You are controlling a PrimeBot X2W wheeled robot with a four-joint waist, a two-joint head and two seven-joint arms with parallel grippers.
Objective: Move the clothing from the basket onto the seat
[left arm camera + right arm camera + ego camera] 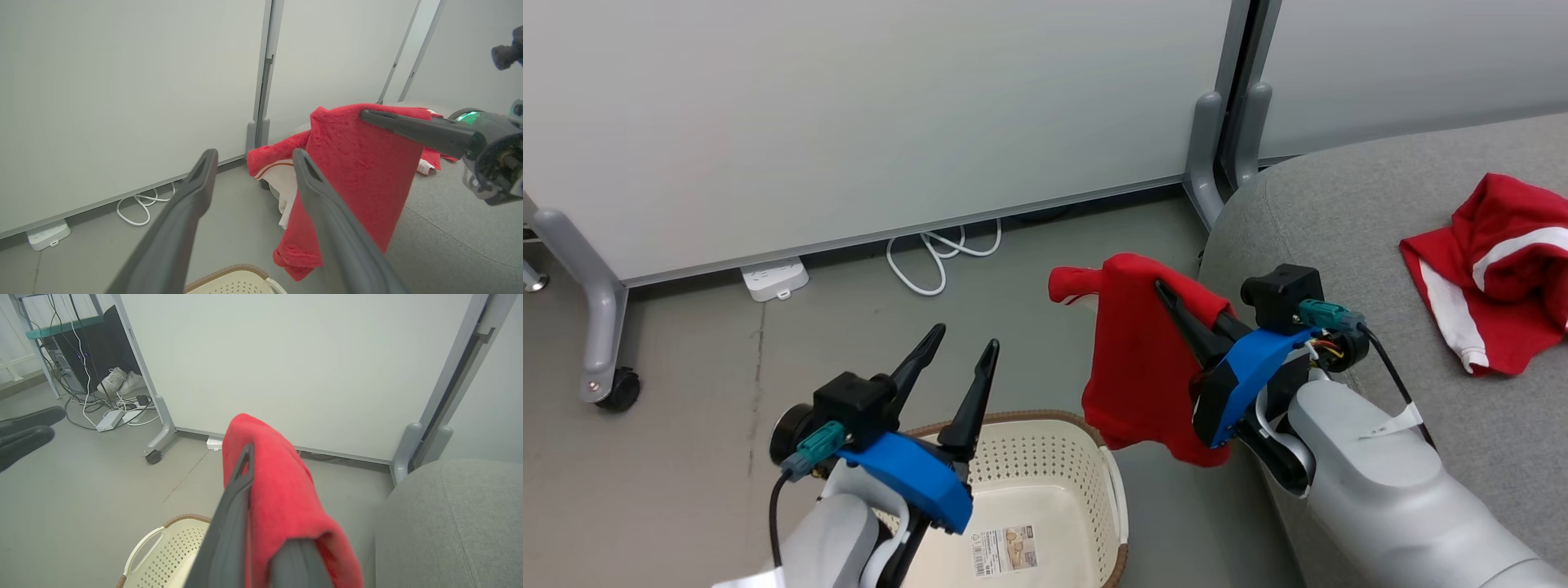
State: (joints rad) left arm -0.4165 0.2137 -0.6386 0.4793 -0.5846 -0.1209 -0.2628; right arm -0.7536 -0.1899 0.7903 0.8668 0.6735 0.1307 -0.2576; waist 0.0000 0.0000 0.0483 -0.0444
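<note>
My right gripper (1164, 287) is shut on a red garment (1135, 359) that drapes over its fingers (241, 477) and hangs in the air between the basket and the seat's left edge. That clothing (359, 171) shows white trim on its far side. My left gripper (966, 336) stands open above the basket's (1029, 418) far rim, nothing between its fingers (192, 196). The cream basket (163, 547) sits on the floor, a paper label on its bare bottom. A second red garment with white stripes (1494, 269) lies crumpled on the grey seat (1339, 212).
White partition panels (849, 106) on grey wheeled feet (605, 359) stand behind. A power strip (774, 278) and coiled white cable (939, 253) lie on the floor by them. Shoes (120, 379) and loose cables lie further left, beside a dark cabinet.
</note>
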